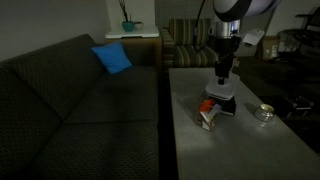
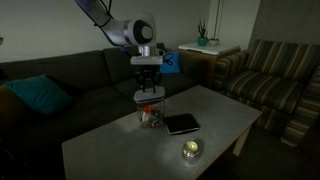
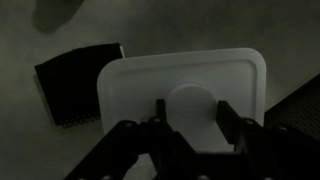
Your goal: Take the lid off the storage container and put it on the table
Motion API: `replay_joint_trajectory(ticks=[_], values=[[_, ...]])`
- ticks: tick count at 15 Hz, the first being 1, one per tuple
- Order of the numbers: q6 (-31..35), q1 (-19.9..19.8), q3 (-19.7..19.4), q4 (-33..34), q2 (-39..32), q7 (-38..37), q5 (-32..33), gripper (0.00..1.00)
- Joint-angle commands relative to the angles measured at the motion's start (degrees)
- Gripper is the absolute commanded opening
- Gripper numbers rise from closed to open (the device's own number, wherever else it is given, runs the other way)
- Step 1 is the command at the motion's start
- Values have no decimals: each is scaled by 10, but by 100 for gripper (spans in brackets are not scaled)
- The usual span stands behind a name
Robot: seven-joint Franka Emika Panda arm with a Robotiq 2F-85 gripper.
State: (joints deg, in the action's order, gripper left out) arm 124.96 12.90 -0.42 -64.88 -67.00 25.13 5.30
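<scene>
Item: white lid (image 3: 150, 80), gripper (image 3: 190, 112) clenched on its round centre knob.
Exterior view, left to right: storage container (image 1: 208, 118) on grey table (image 1: 235, 155); lid held above the container, slightly right; dark flat pad (image 2: 182, 124) beside the container; small round shiny dish (image 1: 264, 113) well right of the container.

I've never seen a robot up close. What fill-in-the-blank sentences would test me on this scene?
The lid clamped in the gripper is ___ in colour.
The sofa cushion nearest the plant is ___.
The small shiny dish stands on the ___, apart from the storage container.
Missing words: white; blue; table.
</scene>
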Motion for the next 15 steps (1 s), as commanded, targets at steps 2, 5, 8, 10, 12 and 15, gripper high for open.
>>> replay_joint_trajectory(ticks=[2,5,8,10,12,15], values=[[28,-23,2,-164,80,2,-8,28],[59,-64,31,-237,91,-24,9,28],[135,-94,35,-318,87,-59,-5,28],[209,-99,22,-360,78,-117,-11,28],[279,-101,14,-393,73,-166,-14,28],[357,-93,0,-401,54,-242,-26,28]])
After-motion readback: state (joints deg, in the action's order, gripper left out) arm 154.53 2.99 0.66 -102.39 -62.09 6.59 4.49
